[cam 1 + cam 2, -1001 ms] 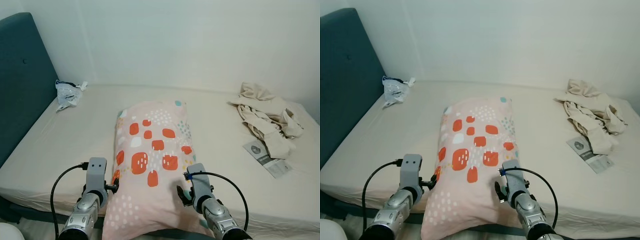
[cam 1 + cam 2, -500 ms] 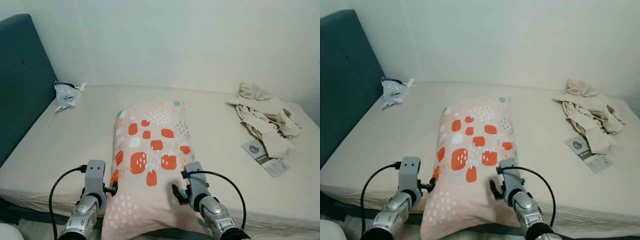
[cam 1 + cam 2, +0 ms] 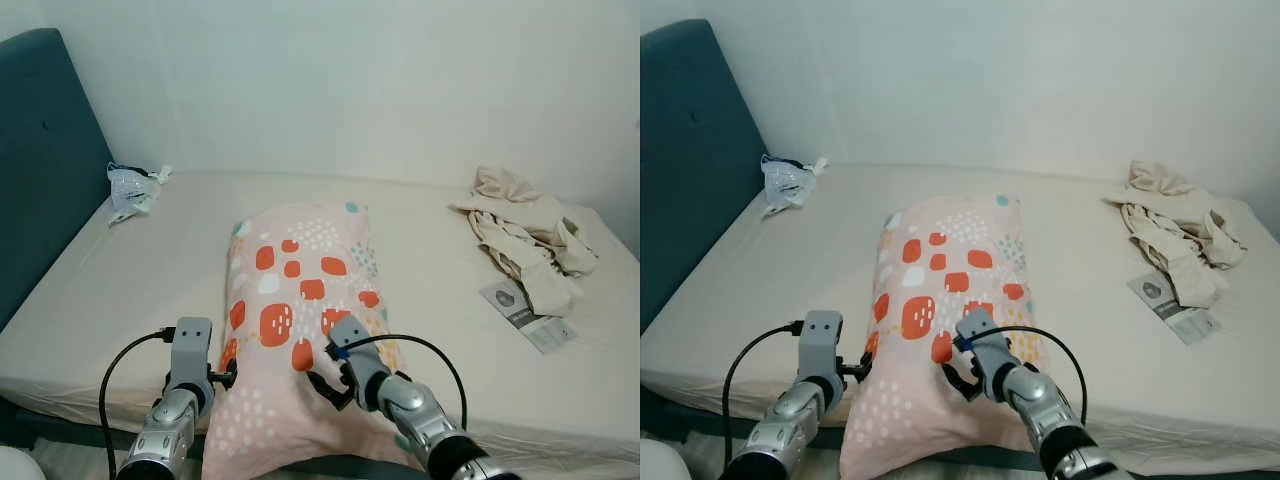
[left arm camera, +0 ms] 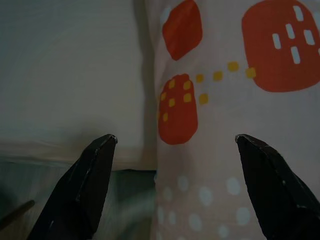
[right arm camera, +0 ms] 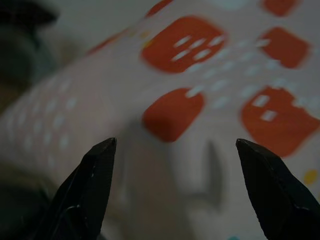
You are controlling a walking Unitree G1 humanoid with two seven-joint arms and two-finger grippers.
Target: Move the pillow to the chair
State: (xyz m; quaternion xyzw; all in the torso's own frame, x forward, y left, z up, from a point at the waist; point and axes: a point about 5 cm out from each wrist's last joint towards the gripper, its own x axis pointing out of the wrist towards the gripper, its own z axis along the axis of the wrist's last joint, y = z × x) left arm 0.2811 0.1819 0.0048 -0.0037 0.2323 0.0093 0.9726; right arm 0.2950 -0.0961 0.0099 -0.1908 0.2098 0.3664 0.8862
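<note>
A pink pillow (image 3: 300, 270) with orange-red patches lies lengthwise on the bed (image 3: 140, 290), its near end drooping over the front edge. My left gripper (image 3: 226, 377) is at the pillow's left edge near that end. In the left wrist view it is open (image 4: 175, 145), with one finger over the sheet and the other over the pillow (image 4: 240, 100). My right gripper (image 3: 322, 384) rests over the top of the pillow's near end. It is open (image 5: 175, 145) and points across the patterned fabric (image 5: 200, 75), with nothing held between its fingers.
A dark teal headboard (image 3: 40, 150) stands at the left. A crumpled plastic bag (image 3: 130, 188) lies at the bed's far left corner. Beige clothes (image 3: 525, 235) and a flat paper packet (image 3: 525, 315) lie at the right. A white wall closes the back.
My right gripper has swung left from the pillow's right edge onto the top of its near end. The left gripper has stayed where it was.
</note>
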